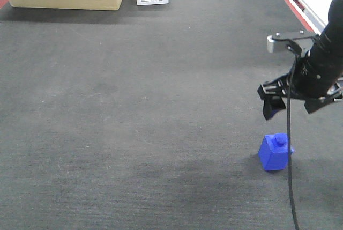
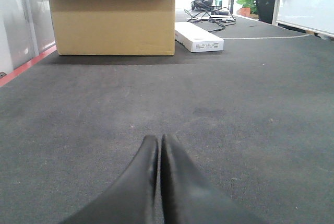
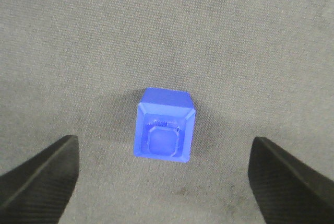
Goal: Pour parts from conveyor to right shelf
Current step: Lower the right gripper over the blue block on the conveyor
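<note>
My left tool (image 2: pixel 158 145) is held level, well above the dark worktop (image 2: pixel 250 130), fingers pressed together and empty. My right tool (image 1: pixel 296 108) hangs with its fingers spread wide above the blue part (image 1: pixel 275 152) — in the wrist view the part (image 3: pixel 164 132) stands between the two fingers (image 3: pixel 39 179), well clear of both. If I come down off-centre, one finger could nudge it over or push it aside. Far back sit a cardboard box (image 2: pixel 112 20) and a white carton (image 2: pixel 198 37); no shelf shows.
</note>
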Tool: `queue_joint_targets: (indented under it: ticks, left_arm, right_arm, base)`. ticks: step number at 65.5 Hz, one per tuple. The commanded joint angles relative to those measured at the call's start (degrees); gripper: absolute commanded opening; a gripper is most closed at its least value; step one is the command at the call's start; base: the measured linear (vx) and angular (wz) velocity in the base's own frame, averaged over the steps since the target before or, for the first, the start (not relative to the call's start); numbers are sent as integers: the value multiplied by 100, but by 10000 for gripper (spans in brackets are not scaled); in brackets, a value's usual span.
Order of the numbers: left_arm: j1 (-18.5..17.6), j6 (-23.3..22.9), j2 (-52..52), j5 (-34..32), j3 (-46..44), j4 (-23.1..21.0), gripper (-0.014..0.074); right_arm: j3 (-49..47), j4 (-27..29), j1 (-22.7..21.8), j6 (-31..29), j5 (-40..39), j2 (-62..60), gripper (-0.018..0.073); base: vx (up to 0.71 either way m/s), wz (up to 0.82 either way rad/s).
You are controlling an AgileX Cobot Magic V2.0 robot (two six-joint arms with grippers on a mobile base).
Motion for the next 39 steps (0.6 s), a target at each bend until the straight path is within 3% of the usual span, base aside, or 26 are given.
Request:
queue_joint_targets:
  ticks: [1, 39]
  left_arm:
    - [18, -49, -72, -449, -149, -35, -6]
    - [18, -49, -72, -449, -149, -35, -6]
  right_arm:
    - [252, -74, -7, -73, 319, -354, 614]
    - [612, 28, -7, -154, 30, -37, 602]
  base:
    - [0, 0]
    - [0, 0]
